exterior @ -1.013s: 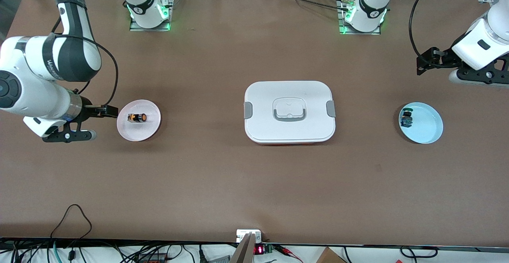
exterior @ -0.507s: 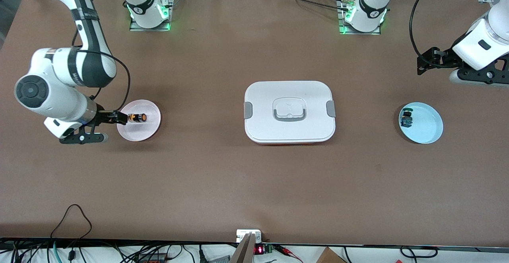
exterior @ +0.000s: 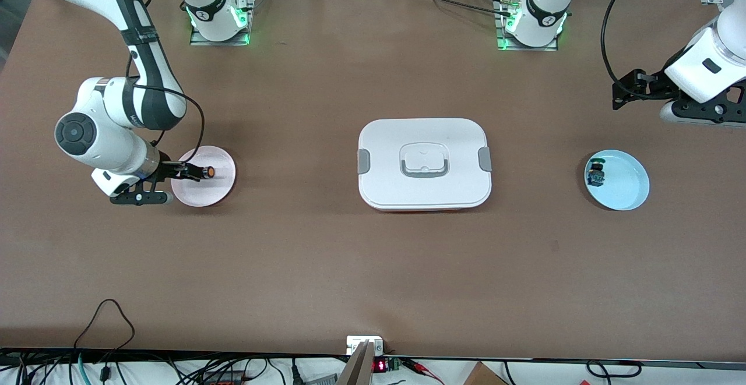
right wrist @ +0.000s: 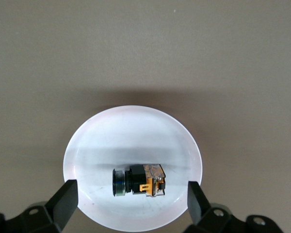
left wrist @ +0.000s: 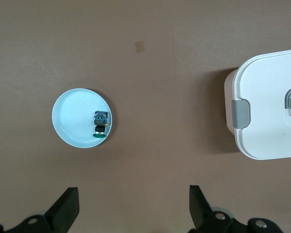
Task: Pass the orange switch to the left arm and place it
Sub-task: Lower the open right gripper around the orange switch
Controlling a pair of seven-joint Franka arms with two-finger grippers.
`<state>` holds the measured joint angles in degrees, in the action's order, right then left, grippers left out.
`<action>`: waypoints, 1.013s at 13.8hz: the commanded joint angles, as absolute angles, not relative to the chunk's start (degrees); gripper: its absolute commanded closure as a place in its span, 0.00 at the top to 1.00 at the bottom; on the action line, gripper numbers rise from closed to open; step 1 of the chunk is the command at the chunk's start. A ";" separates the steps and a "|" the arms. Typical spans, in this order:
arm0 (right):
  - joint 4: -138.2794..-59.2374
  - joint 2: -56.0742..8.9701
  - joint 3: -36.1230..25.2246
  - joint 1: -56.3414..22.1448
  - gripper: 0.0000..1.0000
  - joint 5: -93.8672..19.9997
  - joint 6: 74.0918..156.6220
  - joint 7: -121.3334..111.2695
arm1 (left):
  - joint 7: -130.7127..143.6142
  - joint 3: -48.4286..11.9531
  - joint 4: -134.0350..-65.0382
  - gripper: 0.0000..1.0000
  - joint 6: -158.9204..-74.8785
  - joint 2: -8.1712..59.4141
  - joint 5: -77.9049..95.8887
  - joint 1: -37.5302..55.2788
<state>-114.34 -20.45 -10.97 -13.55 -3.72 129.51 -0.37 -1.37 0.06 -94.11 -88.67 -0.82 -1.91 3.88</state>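
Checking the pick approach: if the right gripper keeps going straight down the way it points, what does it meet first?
Probably the orange switch, lying on its side on the pink plate; the open right gripper brackets it.

Brown table [exterior: 326, 268]: box [exterior: 424, 163], two plates [exterior: 201, 190]

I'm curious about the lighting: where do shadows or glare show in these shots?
Front view: the box casts a soft, dim shadow on the table. Right wrist view: a dark shadow rims the pink plate, and a grey band crosses it above the orange switch. Left wrist view: even light.
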 commanded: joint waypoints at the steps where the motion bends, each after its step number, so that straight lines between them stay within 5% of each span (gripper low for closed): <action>1: -115.31 -21.18 -10.63 -13.18 1.00 -5.79 130.69 -0.88 | -0.79 -0.09 -93.34 1.00 -87.71 -0.88 -2.99 3.78; 14: -118.39 -23.82 -7.92 -10.55 1.00 -6.67 132.54 -3.34 | -0.79 0.09 -93.34 1.00 -87.63 -0.88 -2.90 3.69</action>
<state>-117.30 -24.31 -9.85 -12.56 -5.35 131.61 -2.02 -1.37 0.12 -94.11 -88.61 -0.82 -1.91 3.81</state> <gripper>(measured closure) 0.000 0.000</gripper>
